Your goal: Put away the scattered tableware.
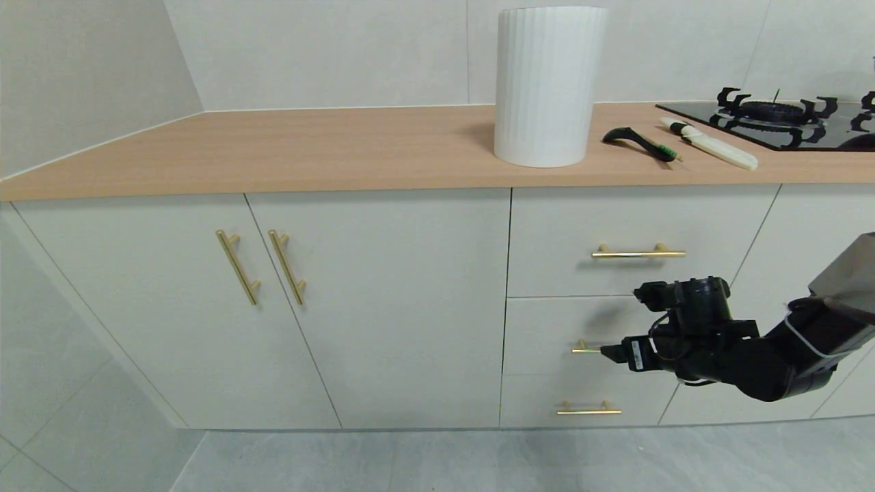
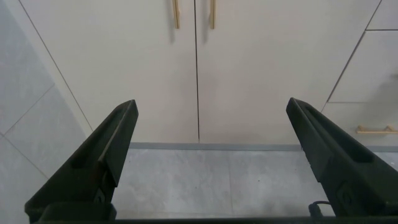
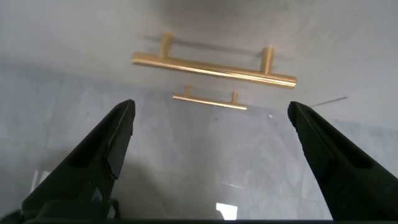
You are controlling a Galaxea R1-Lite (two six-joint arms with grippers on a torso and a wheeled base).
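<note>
The tableware, a black peeler (image 1: 639, 142) and a white knife (image 1: 711, 143), lies at the upper right of my head view on the wooden countertop (image 1: 273, 147), between the white ribbed canister (image 1: 547, 85) and the hob (image 1: 772, 119). My right gripper (image 1: 610, 354) sits at lower right, fingers spread, just beside the middle drawer handle (image 1: 584, 349). My left gripper (image 2: 211, 109) is spread too, facing the cabinet doors (image 2: 249, 62).

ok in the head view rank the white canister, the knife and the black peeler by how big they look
1. white canister, by far the largest
2. knife, longer than the peeler
3. black peeler, close behind the knife
All sit at similar depth.
</note>
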